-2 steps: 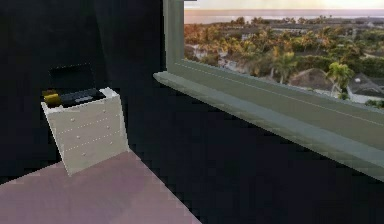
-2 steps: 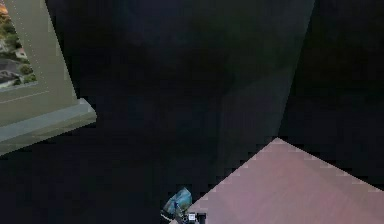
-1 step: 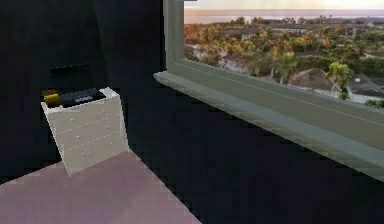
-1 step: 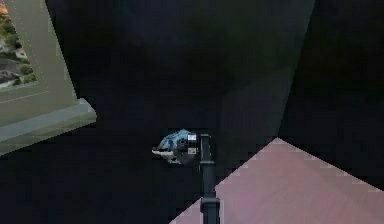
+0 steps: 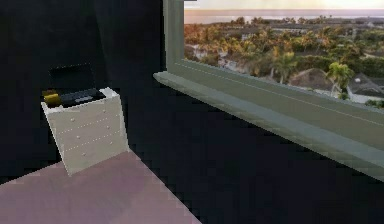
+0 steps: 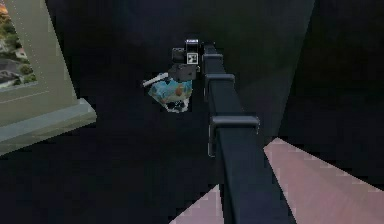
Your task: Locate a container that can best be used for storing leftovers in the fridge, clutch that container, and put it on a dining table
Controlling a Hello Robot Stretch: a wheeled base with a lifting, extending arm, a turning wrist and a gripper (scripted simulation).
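In the arm side view the dark arm (image 6: pixel 235 140) rises from the bottom edge toward a dark wall. At its far end are the white marker squares and the gripper (image 6: pixel 165 85). A small pale blue and orange thing (image 6: pixel 173 97) hangs at the fingers, clear of the floor, so the gripper holds it. Its shape is too small to name.
A white dresser (image 5: pixel 90 130) stands against the dark wall at the forward view's left, with a dark laptop-like object (image 5: pixel 75 85) and a small yellow thing (image 5: pixel 50 97) on top. A wide window (image 5: pixel 290 50) with a deep sill (image 5: pixel 260 105) runs along the right. Its frame (image 6: pixel 35 110) also lies at the arm side view's left. Pinkish floor (image 5: pixel 90 195) lies ahead.
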